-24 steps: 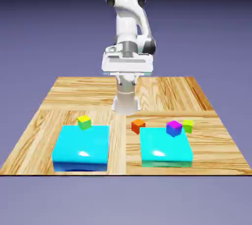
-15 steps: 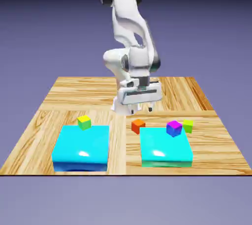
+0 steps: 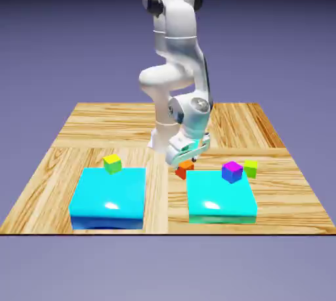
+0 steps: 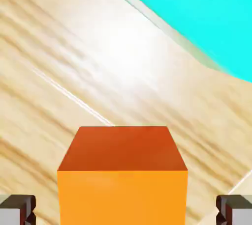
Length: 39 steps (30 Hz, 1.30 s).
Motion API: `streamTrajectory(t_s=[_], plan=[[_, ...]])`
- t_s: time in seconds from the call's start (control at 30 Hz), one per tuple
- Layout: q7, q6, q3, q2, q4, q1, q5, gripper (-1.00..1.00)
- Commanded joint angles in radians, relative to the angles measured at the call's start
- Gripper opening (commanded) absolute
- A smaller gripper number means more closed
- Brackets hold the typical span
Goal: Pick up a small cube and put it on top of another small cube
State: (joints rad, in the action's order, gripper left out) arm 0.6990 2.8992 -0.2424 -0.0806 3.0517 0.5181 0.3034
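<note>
Four small cubes, two cyan blocks
The gripper (image 4: 126, 210) is hovering wide open, holding nothing, its fingertips (image 4: 17, 209) flanking the orange cube (image 4: 123, 197).

High frontal exterior view, close downward hand view, both sharing orange-red cube (image 4: 123, 172), wooden tabletop (image 3: 154, 217)

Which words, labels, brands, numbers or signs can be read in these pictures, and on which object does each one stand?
There are none: no readable text shows on the cubes, the cyan blocks, the wooden table or the robot arm.
The small dark and pale details near the arm's wrist are too small to tell whether they include any marking.
</note>
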Motion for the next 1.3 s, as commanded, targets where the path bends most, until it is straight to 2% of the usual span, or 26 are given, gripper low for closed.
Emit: streamTrajectory(t_s=[0.0,0.03,0.07,0.43,0.5,1.0,1.07,1.23,1.27], plan=[[0.003,0.034,0.001,-0.036,-0.002,-0.002,0.003,0.0],[0.003,0.041,0.001,-0.043,-0.002,-0.003,0.003,0.0],[0.003,0.041,0.001,-0.043,-0.002,-0.003,0.003,-1.0],[-0.022,-0.303,-0.01,0.319,0.016,0.019,-0.024,-1.0],[-0.023,-0.31,-0.01,0.326,0.017,0.02,-0.025,-1.0],[-0.319,-0.825,-0.241,0.338,-0.527,-0.502,-0.022,-1.0],[-0.319,-0.826,-0.242,0.338,-0.528,-0.502,-0.022,-1.0],[-0.338,-0.61,-0.269,0.211,-0.435,-0.514,-0.034,-1.0],[-0.338,-0.61,-0.269,0.211,-0.435,-0.514,-0.034,1.0]])
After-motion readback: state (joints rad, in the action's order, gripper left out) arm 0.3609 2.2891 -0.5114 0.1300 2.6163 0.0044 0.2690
